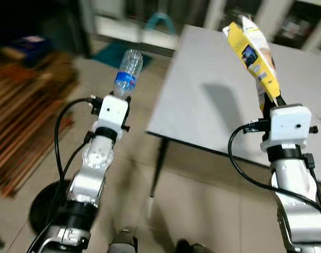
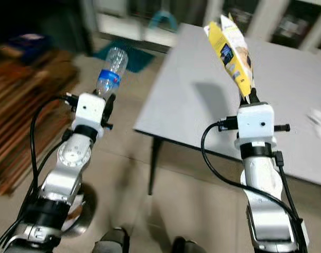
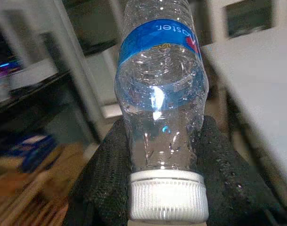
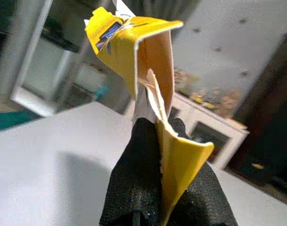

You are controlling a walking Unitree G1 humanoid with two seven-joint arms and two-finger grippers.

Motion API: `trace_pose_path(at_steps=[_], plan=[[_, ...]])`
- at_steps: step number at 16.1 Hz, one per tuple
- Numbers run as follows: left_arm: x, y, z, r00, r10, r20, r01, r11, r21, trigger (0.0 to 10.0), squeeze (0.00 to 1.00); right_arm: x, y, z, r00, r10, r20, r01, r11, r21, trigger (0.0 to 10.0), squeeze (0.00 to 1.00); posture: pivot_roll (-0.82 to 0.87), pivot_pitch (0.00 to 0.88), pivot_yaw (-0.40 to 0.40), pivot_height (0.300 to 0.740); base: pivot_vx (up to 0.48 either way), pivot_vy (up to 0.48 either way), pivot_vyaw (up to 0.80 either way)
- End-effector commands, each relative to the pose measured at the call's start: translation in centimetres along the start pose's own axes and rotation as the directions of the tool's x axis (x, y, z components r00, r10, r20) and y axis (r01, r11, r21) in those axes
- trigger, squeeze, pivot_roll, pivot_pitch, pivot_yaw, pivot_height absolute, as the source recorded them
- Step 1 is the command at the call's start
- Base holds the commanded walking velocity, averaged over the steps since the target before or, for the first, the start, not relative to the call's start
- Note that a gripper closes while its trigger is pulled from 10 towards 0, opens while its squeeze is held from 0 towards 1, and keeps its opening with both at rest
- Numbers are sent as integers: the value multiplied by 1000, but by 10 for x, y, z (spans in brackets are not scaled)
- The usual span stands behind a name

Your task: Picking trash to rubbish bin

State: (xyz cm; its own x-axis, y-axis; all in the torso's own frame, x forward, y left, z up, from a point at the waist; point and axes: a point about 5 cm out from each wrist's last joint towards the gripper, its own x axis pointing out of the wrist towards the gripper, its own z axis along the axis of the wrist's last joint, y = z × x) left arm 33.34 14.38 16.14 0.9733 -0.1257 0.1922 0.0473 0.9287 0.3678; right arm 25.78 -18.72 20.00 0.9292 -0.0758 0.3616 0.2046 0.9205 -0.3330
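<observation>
Carrying both pieces of trash, with the rubbish bin still to be reached.

I have the left gripper [image 1: 123, 95] pinching a clear plastic bottle [image 1: 129, 71] near its white cap [image 3: 168, 196], the body standing up beyond the fingertips over the tiled floor [image 1: 202, 205]. The right gripper [image 1: 270, 103] is pressed onto a torn yellow carton [image 1: 253, 55] that rises above it, with the grey table [image 1: 213, 105] just beyond. I judge the pick-up done; next I must turn, reach the bin, and keep both grips firm while walking.
</observation>
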Motion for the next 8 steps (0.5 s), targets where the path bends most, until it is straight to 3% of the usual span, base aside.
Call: trace_pose_path(at_steps=[1,8], plan=[[-5,-1,-1,1000,20,8,-20,1000,13,10000,0,-5,1,2,1000,11,-19,-10,999,35,10000,0,206,109,-69,740,0,0,800],[-2,-5,3,999,35,17,-35,999,15,10000,0,-11,15,6,997,62,-50,-57,994,98,10000,0,198,109,-63,740,0,0,800]])
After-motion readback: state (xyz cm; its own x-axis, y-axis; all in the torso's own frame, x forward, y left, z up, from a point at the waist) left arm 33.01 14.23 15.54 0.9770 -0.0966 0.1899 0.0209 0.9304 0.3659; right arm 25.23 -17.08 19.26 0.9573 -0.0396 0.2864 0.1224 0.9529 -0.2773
